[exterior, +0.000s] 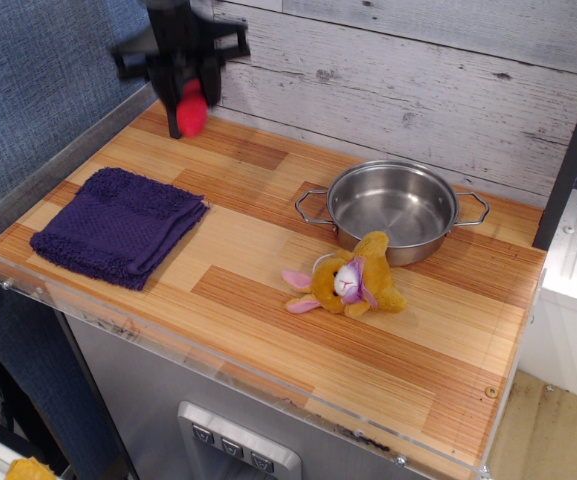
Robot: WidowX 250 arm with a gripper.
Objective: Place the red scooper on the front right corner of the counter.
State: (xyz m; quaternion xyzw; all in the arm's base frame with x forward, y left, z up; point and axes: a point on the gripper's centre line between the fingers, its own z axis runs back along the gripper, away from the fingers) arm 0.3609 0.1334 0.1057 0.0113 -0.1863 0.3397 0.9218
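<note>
Claw [190,108] grips red scooper [191,110] by handle, lifted clear above counter [268,300] back left corner, prob. for clearance over purple cloth [116,221] en route to front right corner.

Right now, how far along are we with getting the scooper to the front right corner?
Pickup looks done: the gripper has its fingers shut on the red scooper, raised off the counter at the back left, behind the purple cloth. The carry is in hand. Left: cross past the pot and plush toy, then set it down at the front right corner.
</note>
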